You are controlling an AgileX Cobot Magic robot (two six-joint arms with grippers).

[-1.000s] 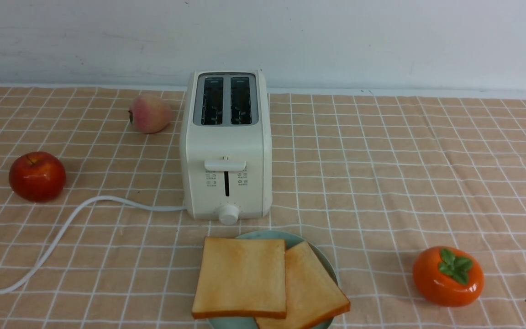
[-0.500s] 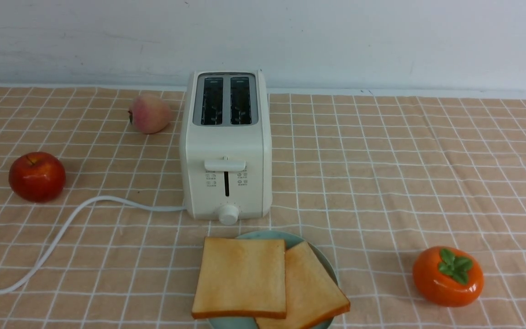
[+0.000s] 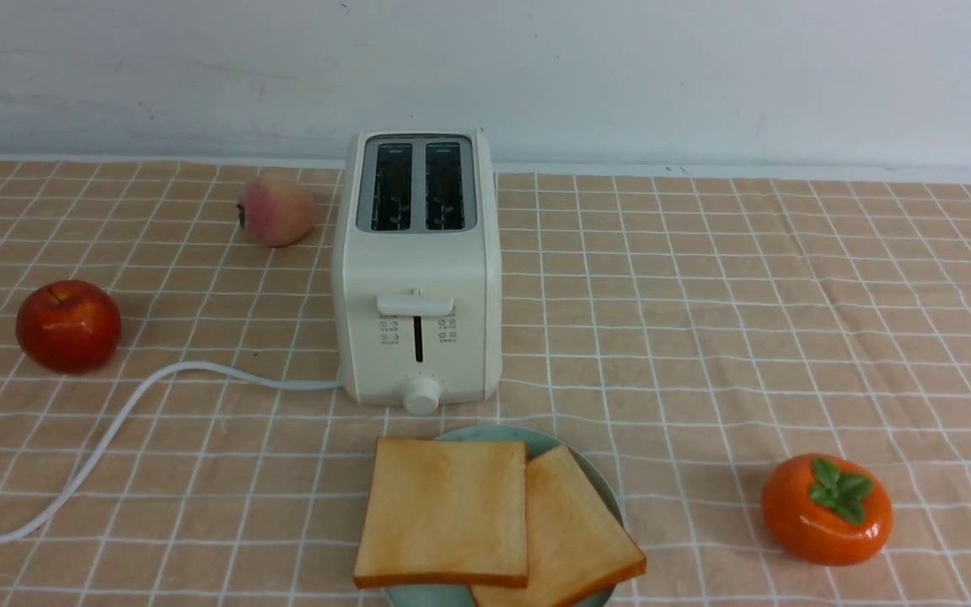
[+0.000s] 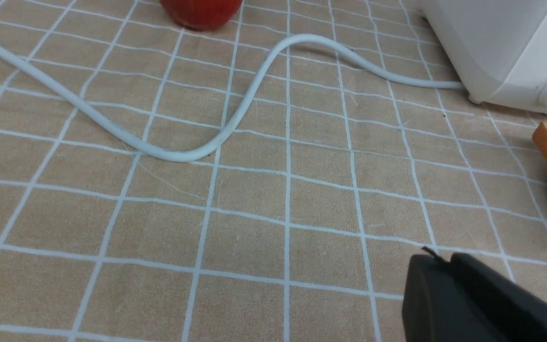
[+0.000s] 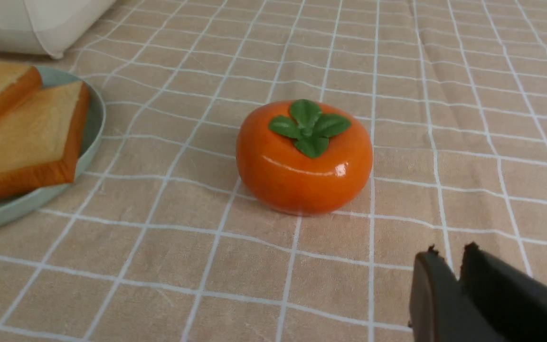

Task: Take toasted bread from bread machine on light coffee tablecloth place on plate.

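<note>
- The toasted bread [image 3: 443, 510] is two slices lying flat on the plate [image 3: 494, 435]; the left slice overlaps the right slice [image 3: 574, 531], which is turned at an angle and juts past the rim.
- The plate sits on the tablecloth [image 3: 705, 337] just in front of the bread machine [image 3: 416, 270], whose two slots [image 3: 418, 185] are empty.
- A white cord [image 3: 115, 430] curves off the machine's left side.
- A red apple [image 3: 68, 325] and a peach [image 3: 276, 210] lie to the left, a persimmon [image 3: 827, 508] to the right.
- The left gripper [image 4: 437, 259] hangs above bare cloth, jaws together, holding nothing.
- The right gripper [image 5: 449, 254] sits near the persimmon, jaws parted by a thin slit, empty.
</note>
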